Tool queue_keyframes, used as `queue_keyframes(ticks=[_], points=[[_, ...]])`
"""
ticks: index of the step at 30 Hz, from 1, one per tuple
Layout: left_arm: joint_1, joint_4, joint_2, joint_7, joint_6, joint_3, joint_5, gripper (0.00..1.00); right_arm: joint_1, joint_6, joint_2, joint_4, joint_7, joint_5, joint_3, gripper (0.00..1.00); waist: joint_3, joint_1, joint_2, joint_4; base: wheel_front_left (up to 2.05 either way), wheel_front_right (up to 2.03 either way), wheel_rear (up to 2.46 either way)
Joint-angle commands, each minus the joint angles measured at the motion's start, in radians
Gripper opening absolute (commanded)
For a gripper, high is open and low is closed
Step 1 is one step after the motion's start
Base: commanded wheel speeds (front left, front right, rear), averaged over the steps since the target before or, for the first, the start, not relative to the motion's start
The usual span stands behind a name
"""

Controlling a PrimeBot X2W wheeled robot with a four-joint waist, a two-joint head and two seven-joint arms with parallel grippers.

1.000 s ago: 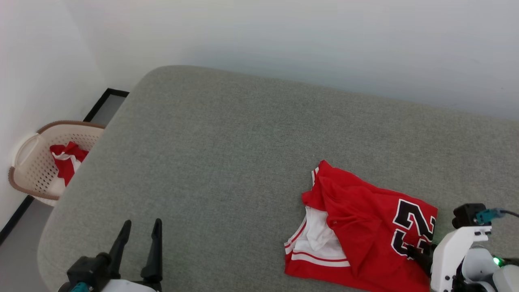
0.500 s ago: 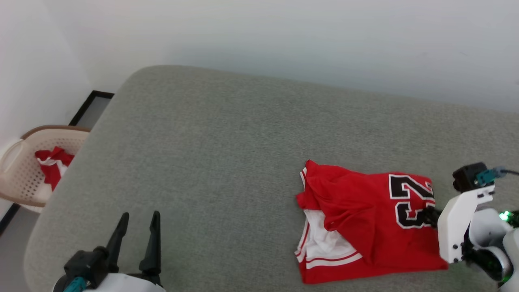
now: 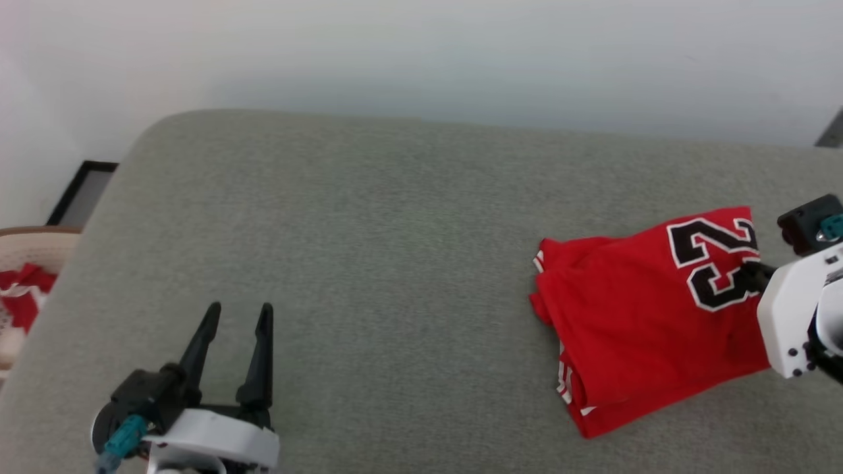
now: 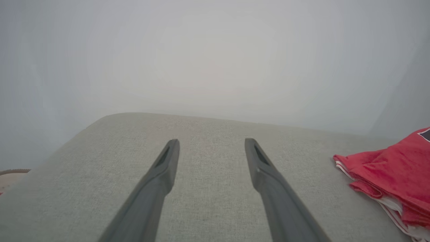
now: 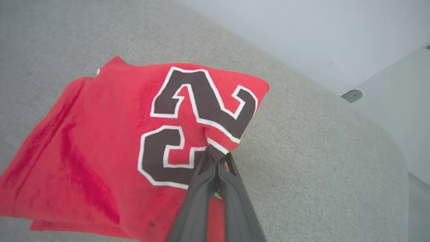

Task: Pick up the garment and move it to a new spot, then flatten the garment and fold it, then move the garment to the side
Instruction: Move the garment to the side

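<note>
Grey upholstered surface (image 3: 395, 263) under a pale wall. At 3 o'clock on it in the head view, the garment (image 3: 645, 316): a red layered bundle, "23" uppermost, pinched edge tented up off the cushion. Right gripper (image 5: 215, 153) clamped tight on the fabric beside the number. Left gripper (image 3: 240, 309) at 7 o'clock, fingers spread, holding nothing, well apart from the garment. Probably mid-carry, so: lift high enough to free the lower layers from the cushion, travel slowly to stop the folds spilling open, lower flat, release only once settled. Bring the left gripper under the trailing edge in case of sagging. Number of layers in the pinch: cannot tell, fingertips buried in cloth. Sleeves mostly tucked out of sight. Right arm cut off at 3 o'clock; basket (image 3: 29, 232) with red cloth cut off at 9 o'clock.
</note>
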Motion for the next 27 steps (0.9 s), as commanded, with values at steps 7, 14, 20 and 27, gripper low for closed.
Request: queue_keyframes(ticks=[7, 14, 20, 27], points=[[-0.075, -0.013, 0.013, 0.001, -0.002, -0.034, 0.007, 1.0, -0.062, -0.001, -0.06, -0.023, -0.013, -0.01, -0.011, 0.0, 0.066, 0.0, -0.0001, -0.112, 0.0, 0.0, 0.0], [-0.146, -0.021, 0.039, 0.001, -0.002, -0.067, 0.009, 1.0, -0.134, -0.001, -0.131, -0.018, -0.068, -0.014, 0.003, 0.0, 0.132, 0.0, -0.0001, -0.208, 0.0, 0.0, 0.0], [-0.216, -0.024, 0.067, 0.001, -0.002, -0.101, 0.013, 1.0, -0.202, -0.001, -0.187, 0.026, -0.141, -0.005, 0.029, 0.0, 0.194, 0.0, -0.0001, -0.283, 0.0, 0.0, 0.0], [-0.301, -0.022, 0.1, 0.001, -0.002, -0.157, 0.008, 1.0, -0.289, -0.001, -0.249, 0.101, -0.252, -0.019, 0.093, 0.0, 0.258, 0.0, -0.0001, -0.346, 0.0, 0.0, 0.0]])
